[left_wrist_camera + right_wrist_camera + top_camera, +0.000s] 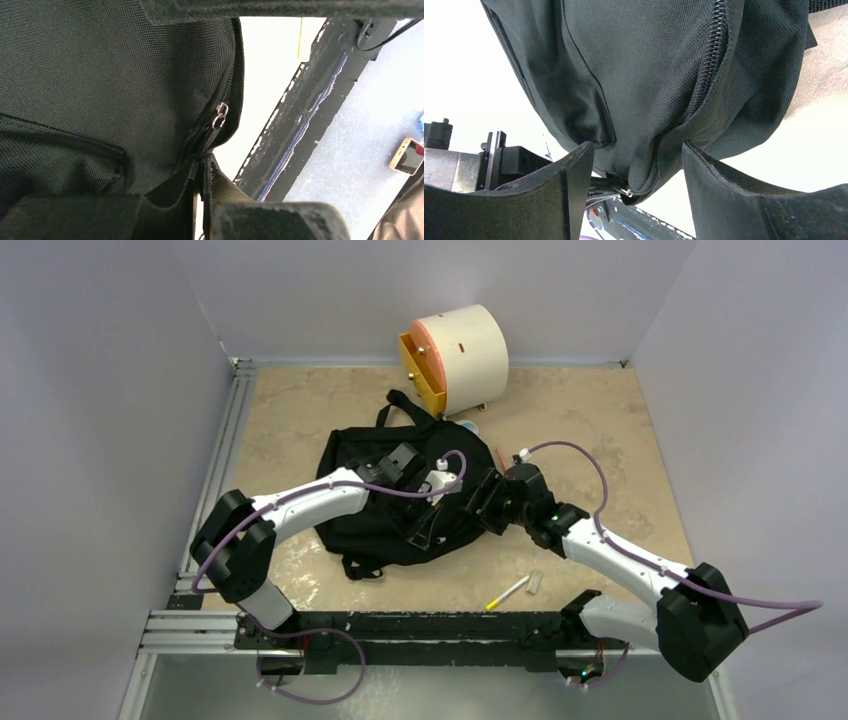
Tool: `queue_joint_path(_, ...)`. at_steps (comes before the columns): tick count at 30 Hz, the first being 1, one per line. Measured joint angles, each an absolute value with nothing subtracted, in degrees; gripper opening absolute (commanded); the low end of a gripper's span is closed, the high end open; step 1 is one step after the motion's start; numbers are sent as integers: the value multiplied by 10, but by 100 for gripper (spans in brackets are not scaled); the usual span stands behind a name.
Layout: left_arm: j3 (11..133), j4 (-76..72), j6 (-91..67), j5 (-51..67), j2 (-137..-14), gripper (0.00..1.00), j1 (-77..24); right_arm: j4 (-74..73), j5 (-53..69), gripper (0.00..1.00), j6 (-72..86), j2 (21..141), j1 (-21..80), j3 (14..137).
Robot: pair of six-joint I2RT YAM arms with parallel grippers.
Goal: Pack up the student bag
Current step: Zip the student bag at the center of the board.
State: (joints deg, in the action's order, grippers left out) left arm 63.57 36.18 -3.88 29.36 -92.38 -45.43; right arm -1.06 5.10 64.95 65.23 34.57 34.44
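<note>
The student bag (385,490) is a black fabric backpack lying flat in the middle of the table. My left gripper (202,172) is shut on the bag's zip seam at its near edge, just below a small metal zip pull (220,116). In the top view the left gripper (428,528) reaches over the bag from the left. My right gripper (636,147) is open, one finger on each side of a bulging fold of the student bag (664,75) where the zip (706,75) ends. In the top view the right gripper (478,502) sits at the bag's right edge.
A cream cylindrical drawer box (455,355) with an orange-yellow front stands behind the bag. A white-and-yellow pen (508,592) and a small eraser-like block (535,581) lie near the front rail (420,625). Grey walls enclose the table.
</note>
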Motion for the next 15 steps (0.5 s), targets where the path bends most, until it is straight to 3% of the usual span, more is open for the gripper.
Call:
queue_joint_path(4,643,370,-39,294,-924,15,-454,-5,51,68,650,652,346,339)
queue_joint_path(8,649,370,-39,298,-924,16,-454,-3,51,68,651,652,346,337)
queue_joint_path(15,649,370,-41,303,-924,0,-454,-1,51,68,651,652,346,337)
